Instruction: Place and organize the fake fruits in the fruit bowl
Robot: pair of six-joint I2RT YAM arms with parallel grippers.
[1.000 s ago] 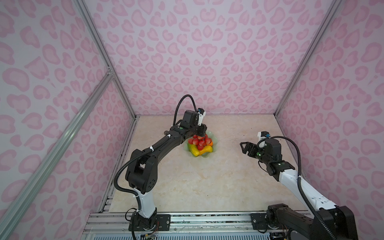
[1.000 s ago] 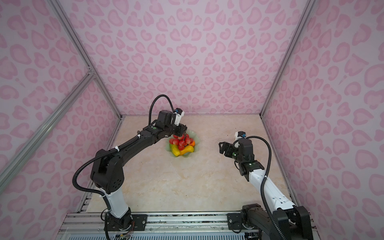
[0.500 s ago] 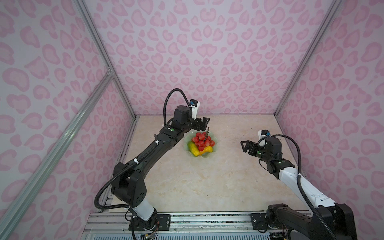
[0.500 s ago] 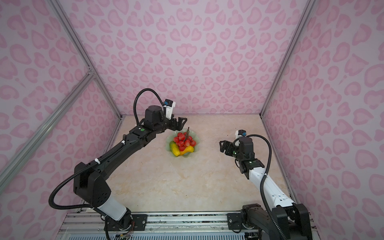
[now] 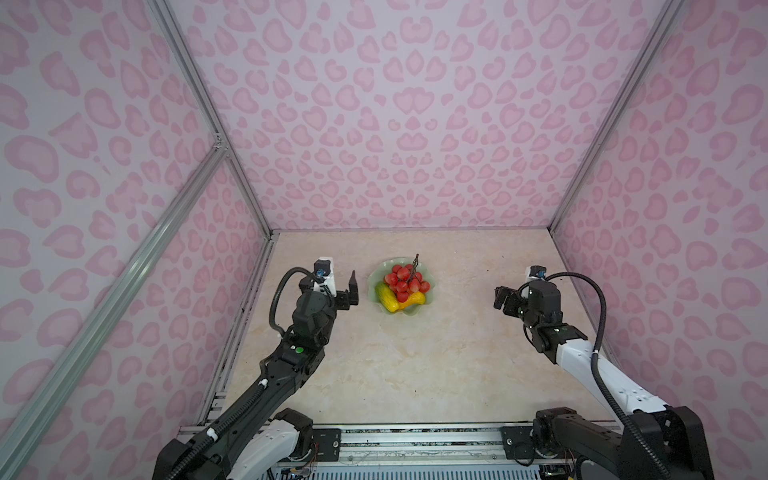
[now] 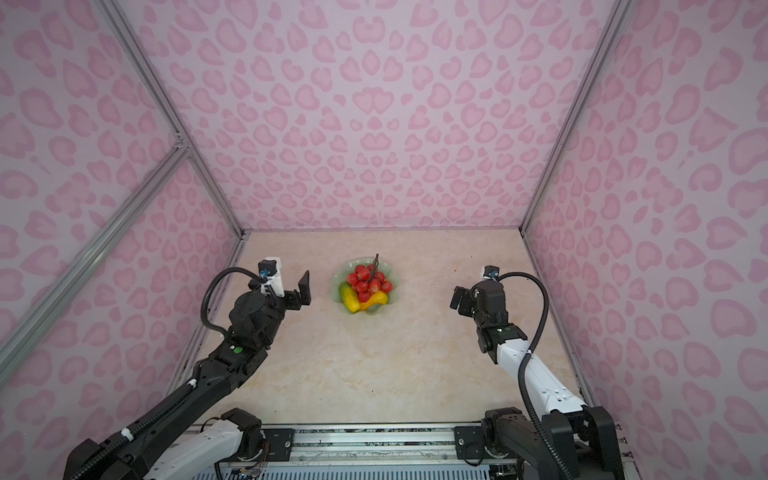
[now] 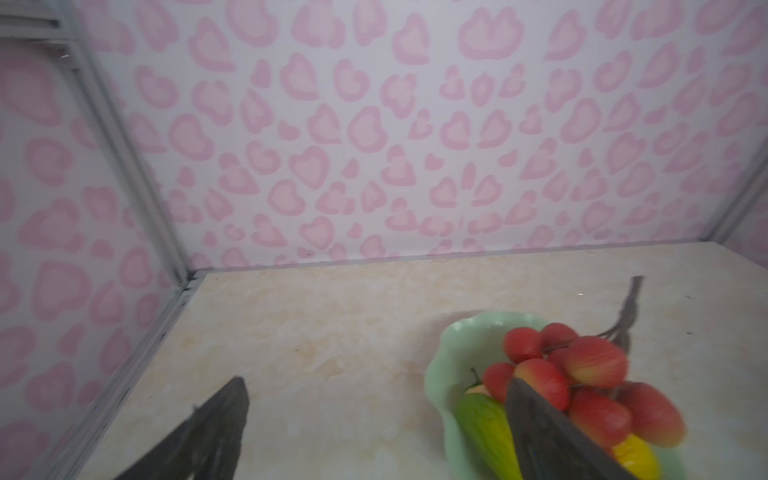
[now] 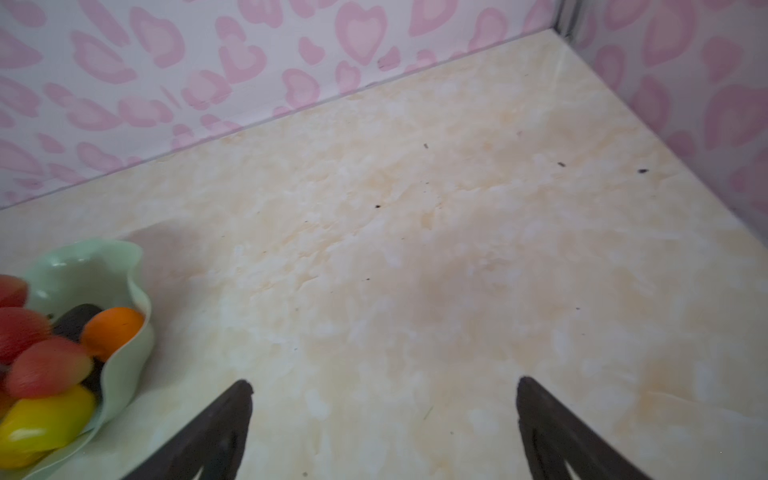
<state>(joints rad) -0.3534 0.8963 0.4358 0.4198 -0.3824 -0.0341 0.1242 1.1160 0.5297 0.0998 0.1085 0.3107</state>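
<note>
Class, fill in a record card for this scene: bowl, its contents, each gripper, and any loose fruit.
Bowl: fruit bowl, mint green, wavy rim, on the table.
Contents: bunch of red berries on top; green-yellow oblong; yellow-orange oblong; orange ball; dark avocado.
Left gripper: open, empty, beside the bowl.
Right gripper: open, empty, well apart from the bowl.
Loose fruit: none seen on the table.

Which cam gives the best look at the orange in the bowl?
Right wrist view: the orange lies in plain sight against the bowl wall, beside a dark fruit. In both top views the red berries cover it. The left wrist view shows berries and green-yellow fruit, no clear orange.
</note>
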